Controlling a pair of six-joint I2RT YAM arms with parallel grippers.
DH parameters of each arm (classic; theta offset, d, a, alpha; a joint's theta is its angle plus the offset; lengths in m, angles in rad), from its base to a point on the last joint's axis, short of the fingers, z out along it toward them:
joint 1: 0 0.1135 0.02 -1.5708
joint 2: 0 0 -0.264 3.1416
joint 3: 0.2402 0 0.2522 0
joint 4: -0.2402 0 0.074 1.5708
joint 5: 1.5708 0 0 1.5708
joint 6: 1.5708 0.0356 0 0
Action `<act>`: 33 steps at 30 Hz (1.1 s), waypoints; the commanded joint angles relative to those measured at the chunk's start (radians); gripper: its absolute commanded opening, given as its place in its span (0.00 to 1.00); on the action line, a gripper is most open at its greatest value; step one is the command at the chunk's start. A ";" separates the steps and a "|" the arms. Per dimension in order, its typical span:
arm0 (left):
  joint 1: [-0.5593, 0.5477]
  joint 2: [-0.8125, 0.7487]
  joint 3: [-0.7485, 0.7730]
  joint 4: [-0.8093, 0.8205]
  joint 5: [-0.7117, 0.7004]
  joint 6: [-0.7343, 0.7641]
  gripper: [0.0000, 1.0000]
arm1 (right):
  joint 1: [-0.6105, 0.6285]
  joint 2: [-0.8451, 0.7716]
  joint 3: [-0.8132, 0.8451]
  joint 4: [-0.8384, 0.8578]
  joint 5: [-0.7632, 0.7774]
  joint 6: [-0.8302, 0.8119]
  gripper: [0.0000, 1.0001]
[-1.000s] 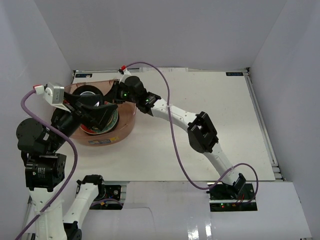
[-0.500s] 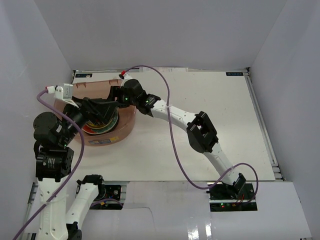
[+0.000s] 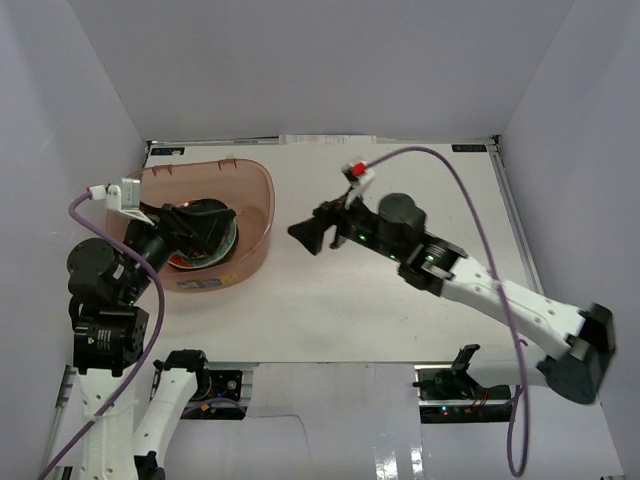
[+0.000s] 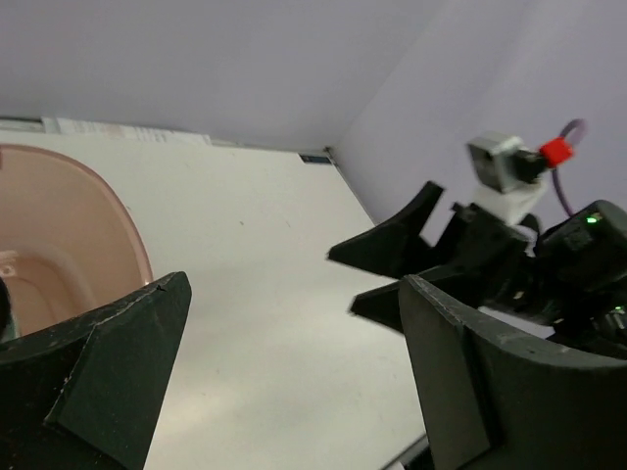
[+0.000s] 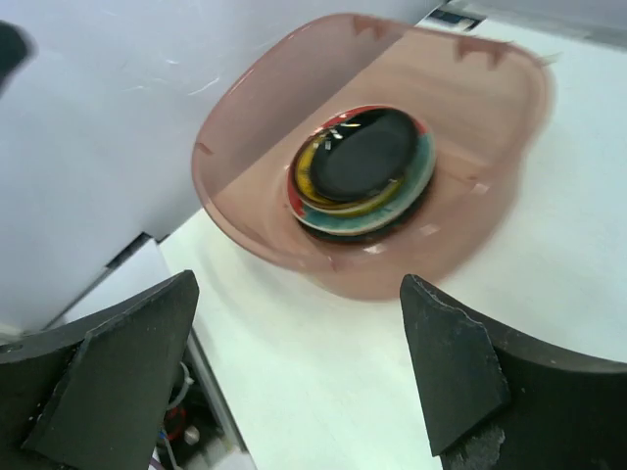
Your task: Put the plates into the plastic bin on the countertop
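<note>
Plates (image 5: 362, 166) stacked in plastic bin (image 5: 245, 220). R gripper (image 3: 303, 233) fingers apart, empty; L gripper (image 4: 294, 289) same, by bin. Advise: lift L straight up, avoid clipping bin.

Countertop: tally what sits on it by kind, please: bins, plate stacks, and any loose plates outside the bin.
Plastic bin: 1
Stack of plates, inside the bin: 1 (the plates overlap too much to count singly)
Loose plates in view on the countertop outside the bin: 0
Total: 2
</note>
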 commanded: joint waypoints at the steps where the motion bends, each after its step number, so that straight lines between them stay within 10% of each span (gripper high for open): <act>1: -0.009 -0.034 -0.093 -0.009 0.166 -0.026 0.98 | 0.000 -0.274 -0.245 0.024 0.121 -0.098 0.90; 6: -0.023 -0.106 -0.302 0.106 0.381 -0.078 0.98 | -0.001 -0.737 -0.653 -0.013 0.180 -0.063 0.90; 15: -0.169 -0.050 -0.236 -0.038 0.504 0.152 0.98 | -0.001 -1.231 -0.764 -0.394 0.422 -0.033 0.90; 24: -0.172 -0.190 -0.334 -0.003 0.208 0.194 0.98 | -0.001 -1.208 -0.691 -0.380 0.614 -0.054 0.90; 33: -0.172 -0.335 -0.428 0.088 0.208 0.177 0.98 | 0.000 -1.049 -0.629 -0.242 0.750 -0.148 0.90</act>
